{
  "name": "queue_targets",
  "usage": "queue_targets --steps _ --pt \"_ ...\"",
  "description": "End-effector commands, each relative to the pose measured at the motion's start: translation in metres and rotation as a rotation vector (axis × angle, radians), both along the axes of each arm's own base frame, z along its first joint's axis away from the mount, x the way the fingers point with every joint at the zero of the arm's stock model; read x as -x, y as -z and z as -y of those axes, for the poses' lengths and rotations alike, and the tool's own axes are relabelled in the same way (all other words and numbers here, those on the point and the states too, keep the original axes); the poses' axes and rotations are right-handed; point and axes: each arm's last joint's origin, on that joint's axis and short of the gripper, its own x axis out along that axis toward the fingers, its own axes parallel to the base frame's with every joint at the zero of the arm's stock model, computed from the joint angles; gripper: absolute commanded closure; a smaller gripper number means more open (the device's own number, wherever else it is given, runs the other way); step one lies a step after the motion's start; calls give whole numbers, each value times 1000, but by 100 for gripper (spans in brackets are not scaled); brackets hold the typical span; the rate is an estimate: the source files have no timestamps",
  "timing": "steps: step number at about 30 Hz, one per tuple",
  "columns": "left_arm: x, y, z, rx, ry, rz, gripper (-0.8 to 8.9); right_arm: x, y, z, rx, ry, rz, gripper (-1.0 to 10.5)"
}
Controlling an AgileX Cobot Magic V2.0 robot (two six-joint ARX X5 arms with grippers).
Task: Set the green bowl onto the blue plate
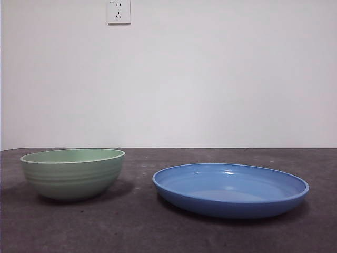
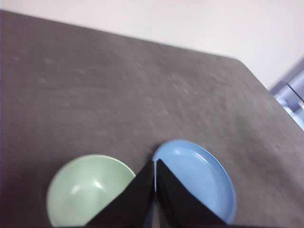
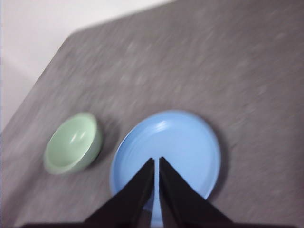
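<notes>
The green bowl (image 1: 72,173) stands upright on the dark table at the left, apart from the blue plate (image 1: 230,188) at the right. Neither arm appears in the front view. High above the table, my left gripper (image 2: 155,163) is shut, its tips over the gap between the green bowl (image 2: 88,187) and the blue plate (image 2: 197,175). My right gripper (image 3: 156,160) is also shut and hangs high above the blue plate (image 3: 171,142), with the green bowl (image 3: 72,141) off to one side. Both hold nothing.
The dark grey table (image 1: 168,232) ends at a white wall with a power socket (image 1: 119,11). The left wrist view shows a table corner and a pale metal frame (image 2: 292,92) beyond it.
</notes>
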Motion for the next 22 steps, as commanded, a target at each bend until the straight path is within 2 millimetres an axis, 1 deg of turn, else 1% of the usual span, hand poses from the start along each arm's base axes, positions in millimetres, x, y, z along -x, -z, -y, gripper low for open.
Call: queue_targets --steps 1,4,7,12,22 --pt "-6 -11 6 0 54 -27 804 -3 -7 -3 22 -95 6 935" --pt "-14 -13 14 3 139 -71 804 -4 -9 -4 30 -142 3 935" --pt "-20 -9 20 8 188 -107 805 -4 -9 -4 53 -162 27 935" --pt "-25 -6 23 2 198 -130 805 -4 -9 -4 74 -176 44 935" --pt "-25 -5 23 1 198 -136 804 -4 -9 -4 111 -205 78 934"
